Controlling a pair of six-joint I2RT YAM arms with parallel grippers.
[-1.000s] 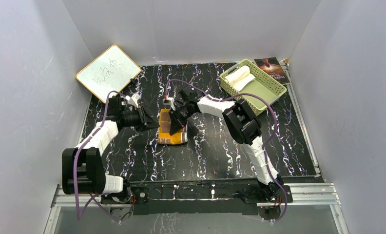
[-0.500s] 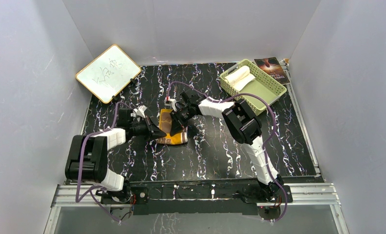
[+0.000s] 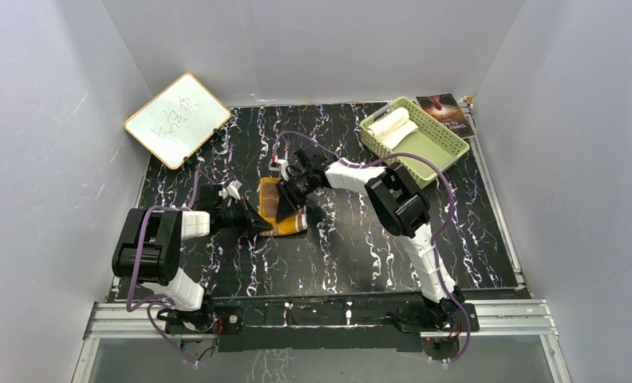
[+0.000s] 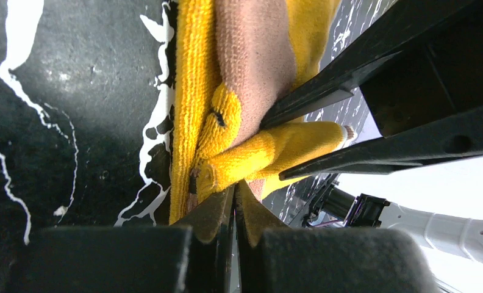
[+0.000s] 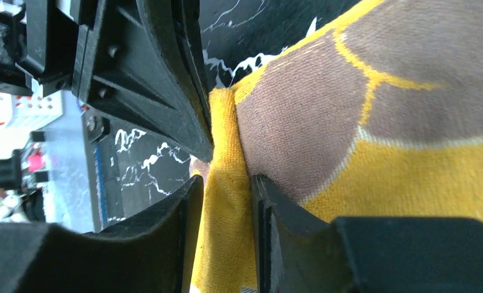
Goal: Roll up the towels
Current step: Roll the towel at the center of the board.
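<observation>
Top external view showed the job roughly half done: the cream-white cloth towel [image 3: 394,125] lay as a short, tidy roll inside the pale green slotted plastic basket [image 3: 428,146] at the far right, while the mustard-yellow towel with brown patches [image 3: 291,225] lay out on the black, white-veined desk [image 3: 353,239] near its middle, between the two arms, flat or loosely folded rather than rolled. In the left wrist view the left claw [image 4: 234,194] had its jaws closed tip to tip, pressed against the towel's near edge, where a small curl of yellow cloth was bunched up. Whether any cloth was caught between the tips could not be told. In the right wrist view the right claw [image 5: 225,181] stood a little apart, one finger on each side of a yellow fold at the towel's edge. The fold looked loose between them rather than squeezed, and the left claw's black tip sat just beside it. Judging by this, the first towel needed nothing more, and the second had only the very start of a roll at one edge, so nearly all of its rolling was left to do.
</observation>
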